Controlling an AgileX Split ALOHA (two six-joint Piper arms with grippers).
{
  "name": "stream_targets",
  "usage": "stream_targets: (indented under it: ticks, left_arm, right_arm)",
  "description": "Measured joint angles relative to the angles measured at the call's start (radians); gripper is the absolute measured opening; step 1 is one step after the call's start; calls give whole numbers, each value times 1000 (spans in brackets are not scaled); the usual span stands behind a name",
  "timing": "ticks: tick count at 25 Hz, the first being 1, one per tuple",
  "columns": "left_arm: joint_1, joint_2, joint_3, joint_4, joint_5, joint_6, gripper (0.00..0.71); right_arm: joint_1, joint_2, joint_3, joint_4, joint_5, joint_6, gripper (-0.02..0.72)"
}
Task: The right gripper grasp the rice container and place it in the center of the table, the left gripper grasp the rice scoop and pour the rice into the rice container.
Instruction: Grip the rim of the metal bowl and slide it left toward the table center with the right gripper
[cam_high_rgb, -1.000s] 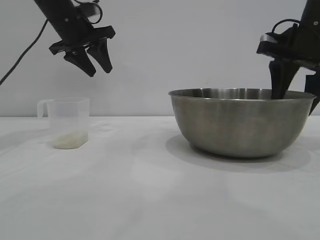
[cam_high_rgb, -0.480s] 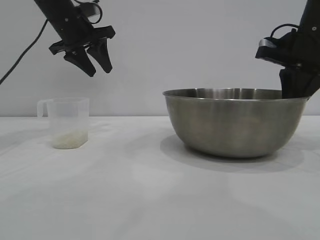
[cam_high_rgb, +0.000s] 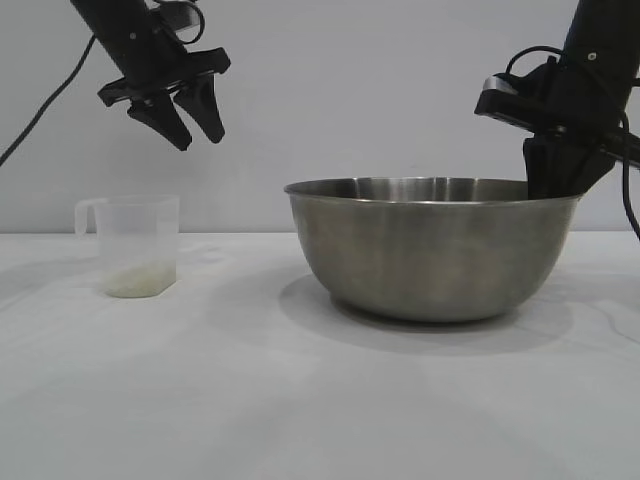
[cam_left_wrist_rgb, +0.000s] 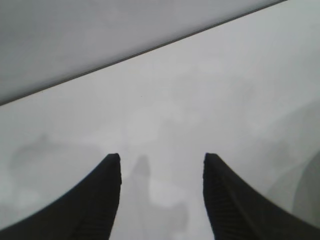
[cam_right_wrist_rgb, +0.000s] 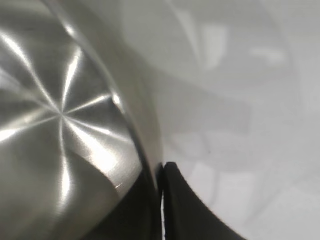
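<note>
The rice container (cam_high_rgb: 432, 250), a wide steel bowl, rests on the white table (cam_high_rgb: 250, 400) right of centre. My right gripper (cam_high_rgb: 553, 182) is shut on its right rim, one finger inside the bowl and one outside; the right wrist view shows the rim (cam_right_wrist_rgb: 131, 125) pinched between the jaws at my right gripper (cam_right_wrist_rgb: 161, 172). The rice scoop (cam_high_rgb: 136, 245), a translucent cup with a handle, stands at the left with a thin layer of rice (cam_high_rgb: 138, 280) in its bottom. My left gripper (cam_high_rgb: 195, 132) hangs open above and right of the scoop, holding nothing; its fingers (cam_left_wrist_rgb: 107, 195) frame bare table.
A plain grey wall (cam_high_rgb: 350, 90) backs the table. A black cable (cam_high_rgb: 45, 105) trails down from the left arm. Open tabletop lies between the scoop and the bowl and along the front.
The right gripper has dragged the bowl leftward toward the table's middle. The left gripper and the scoop have stayed where they were.
</note>
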Motion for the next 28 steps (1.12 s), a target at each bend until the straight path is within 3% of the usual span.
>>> stream_targets:
  ticks: [13,22,27,28]
  left_arm:
    - [0,0,0,0,2,0,321]
    - [0,0,0,0,2,0,321]
    - [0,0,0,2,4,0,321]
    - [0,0,0,2,4,0,321]
  right_arm:
    - [0,28,-4,48,-44,9,0]
    - [0,28,-6,54,-46,-1,405]
    - [0,30,-68,52,-27,-19,410]
    - [0,30,-95,44,-11,-21,452]
